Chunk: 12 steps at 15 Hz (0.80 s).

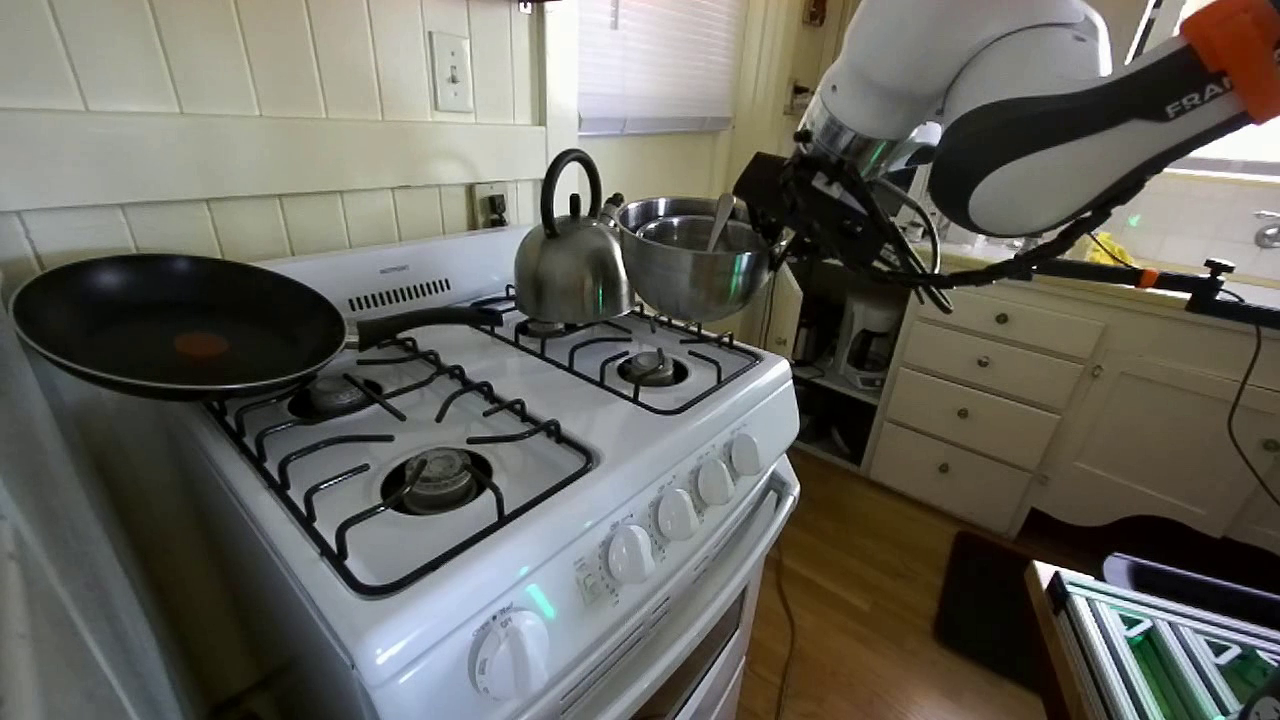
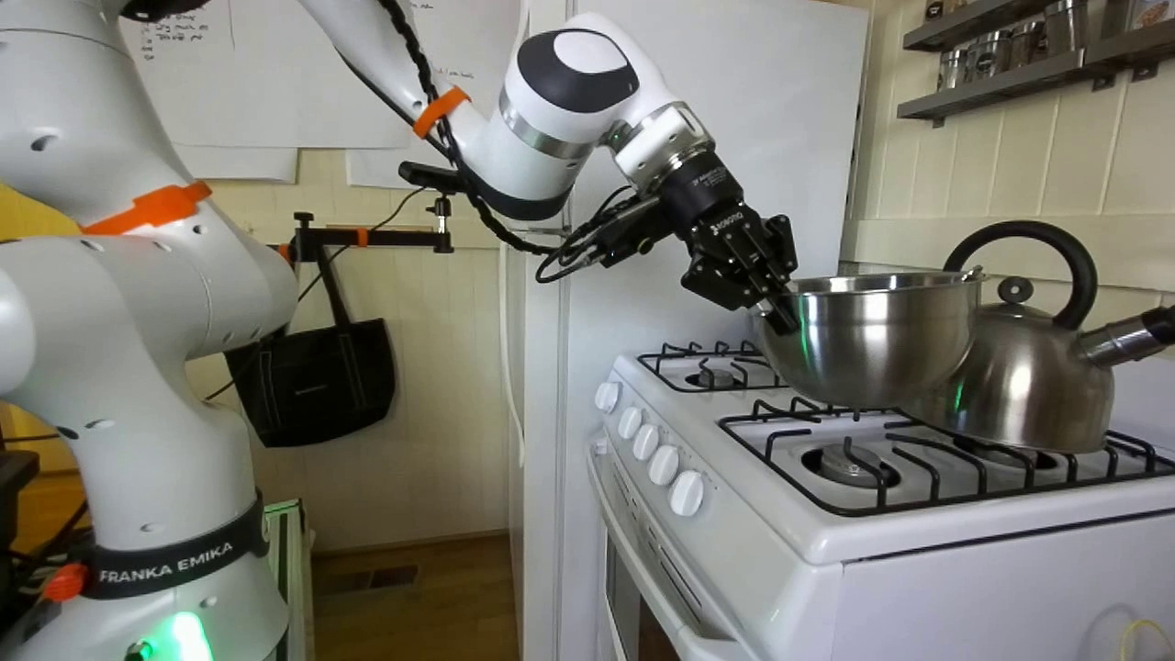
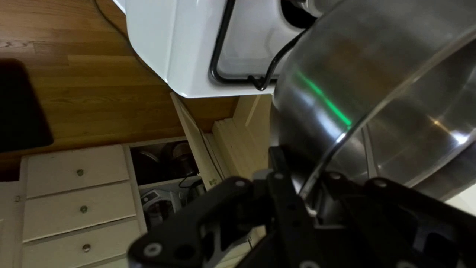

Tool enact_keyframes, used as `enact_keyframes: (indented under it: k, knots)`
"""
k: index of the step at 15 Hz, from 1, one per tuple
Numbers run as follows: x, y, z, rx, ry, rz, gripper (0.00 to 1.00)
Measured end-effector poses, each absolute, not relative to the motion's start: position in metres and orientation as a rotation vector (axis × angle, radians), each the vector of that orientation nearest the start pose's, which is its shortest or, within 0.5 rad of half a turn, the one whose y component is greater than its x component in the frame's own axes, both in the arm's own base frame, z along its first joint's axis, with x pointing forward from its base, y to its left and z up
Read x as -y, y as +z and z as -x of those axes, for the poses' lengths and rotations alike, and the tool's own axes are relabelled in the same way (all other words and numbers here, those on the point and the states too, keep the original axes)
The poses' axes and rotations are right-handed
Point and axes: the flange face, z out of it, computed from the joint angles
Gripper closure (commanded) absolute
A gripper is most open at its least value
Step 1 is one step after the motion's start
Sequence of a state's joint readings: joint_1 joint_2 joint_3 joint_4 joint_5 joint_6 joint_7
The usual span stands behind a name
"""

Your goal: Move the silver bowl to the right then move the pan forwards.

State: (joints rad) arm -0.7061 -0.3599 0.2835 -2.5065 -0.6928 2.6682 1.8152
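Here's the rim, right in the pinch: my fingers are drawn nearly together, one inside and one outside the silver bowl, which hangs out ahead of them, seemingly clear of the burner underneath. An edge grip it has to be, I reckon, the bowl looking too wide to span. That should leave its weight to one side of my fingers, so I'd expect a droop if I hurry, with what looks like a spoon riding inside. Beyond the bowl sits the kettle; touching or not, I can't tell, so easing sideways seems wise. And well away from the fingers, overhanging the opposite end of the stove, the pan sits out of the way, awaiting its turn.
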Motion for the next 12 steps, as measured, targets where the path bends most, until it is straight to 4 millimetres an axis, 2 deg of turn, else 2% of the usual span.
enact_keyframes:
  k: [4, 7, 9, 12]
  knots:
    - [0.179, 0.443, -0.451, -2.280, -1.150, 2.081, 0.96]
    - [0.178, 0.428, -0.465, -2.258, -1.111, 2.112, 0.96]
    - [0.175, 0.419, -0.469, -2.247, -1.076, 2.128, 0.96]
    - [0.177, 0.418, -0.473, -2.245, -1.059, 2.121, 0.96]
